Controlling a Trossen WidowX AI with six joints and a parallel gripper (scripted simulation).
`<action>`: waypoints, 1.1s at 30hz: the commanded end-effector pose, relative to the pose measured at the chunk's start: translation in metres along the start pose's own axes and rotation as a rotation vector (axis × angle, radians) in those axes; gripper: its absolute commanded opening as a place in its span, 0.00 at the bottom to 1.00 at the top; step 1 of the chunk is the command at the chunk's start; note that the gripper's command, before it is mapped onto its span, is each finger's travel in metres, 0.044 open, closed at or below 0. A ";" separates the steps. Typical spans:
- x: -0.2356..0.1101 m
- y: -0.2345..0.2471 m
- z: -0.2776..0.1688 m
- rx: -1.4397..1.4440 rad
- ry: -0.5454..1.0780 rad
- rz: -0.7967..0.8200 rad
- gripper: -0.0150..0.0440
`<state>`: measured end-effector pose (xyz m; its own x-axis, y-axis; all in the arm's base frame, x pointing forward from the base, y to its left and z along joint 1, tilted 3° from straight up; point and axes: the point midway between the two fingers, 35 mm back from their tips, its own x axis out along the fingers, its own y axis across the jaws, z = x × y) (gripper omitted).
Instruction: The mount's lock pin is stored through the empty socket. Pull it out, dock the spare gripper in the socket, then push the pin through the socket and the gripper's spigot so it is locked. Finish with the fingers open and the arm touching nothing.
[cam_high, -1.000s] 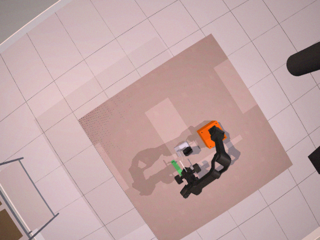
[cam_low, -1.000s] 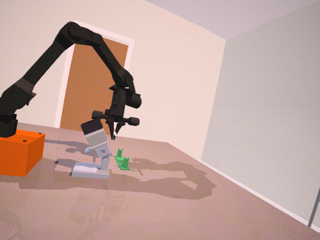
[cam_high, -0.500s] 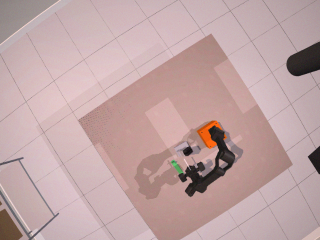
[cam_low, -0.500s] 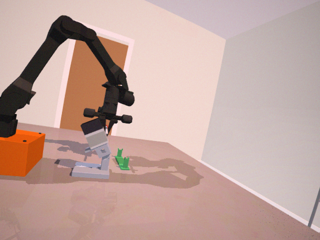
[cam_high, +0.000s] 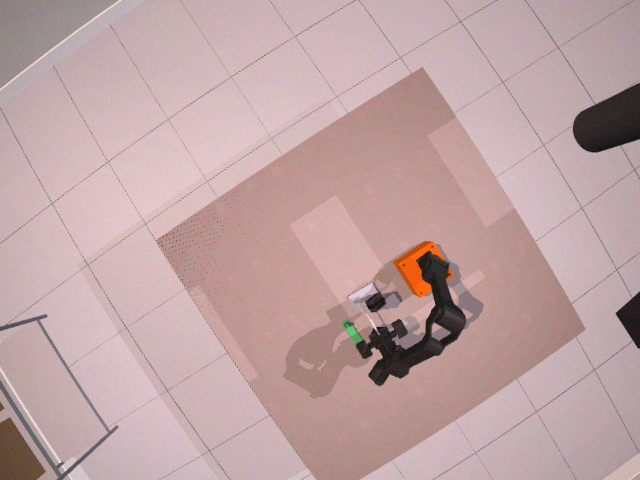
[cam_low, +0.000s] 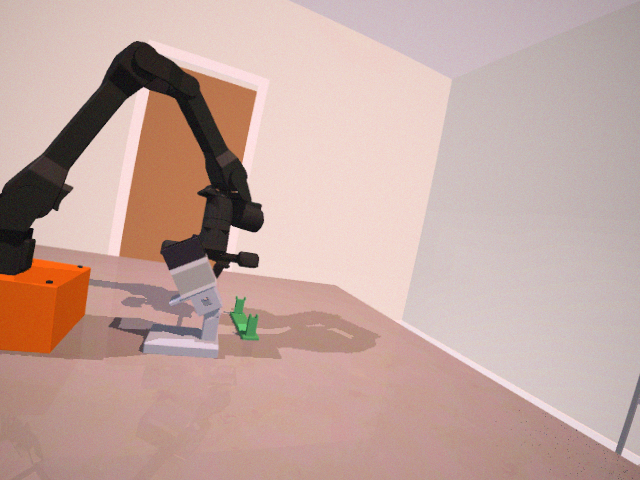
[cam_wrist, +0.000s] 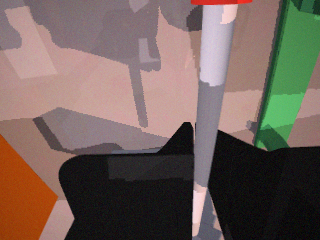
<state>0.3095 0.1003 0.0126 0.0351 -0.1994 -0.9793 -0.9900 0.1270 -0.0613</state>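
Note:
My gripper (cam_high: 378, 334) (cam_low: 219, 272) (cam_wrist: 192, 128) is shut on the lock pin (cam_high: 373, 321) (cam_wrist: 213, 95), a thin grey rod with a red head at its far end. In the overhead view the pin points toward the grey mount (cam_high: 360, 296) (cam_low: 178, 345). The spare gripper (cam_high: 375, 301) (cam_low: 187, 263), dark on top and light grey below, sits tilted in the mount's socket (cam_low: 207, 305). My gripper hovers just beside the socket, above the table. I cannot tell whether the pin's tip touches the socket.
A green cradle (cam_high: 353, 331) (cam_low: 246, 325) (cam_wrist: 282, 100) lies empty on the table, close beside the mount and the pin. The arm's orange base block (cam_high: 413, 268) (cam_low: 36, 304) (cam_wrist: 20, 192) stands to the right of the mount in the overhead view. A metal frame (cam_high: 62, 361) stands off the table to the left.

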 end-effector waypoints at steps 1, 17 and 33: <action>0.003 0.002 -0.003 0.003 0.000 0.006 0.25; 0.004 0.001 -0.011 0.006 0.001 -0.003 0.25; 0.005 0.002 -0.017 0.007 0.000 -0.009 0.25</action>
<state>0.3074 0.0854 0.0114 0.0453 -0.1950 -0.9798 -0.9880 0.1363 -0.0728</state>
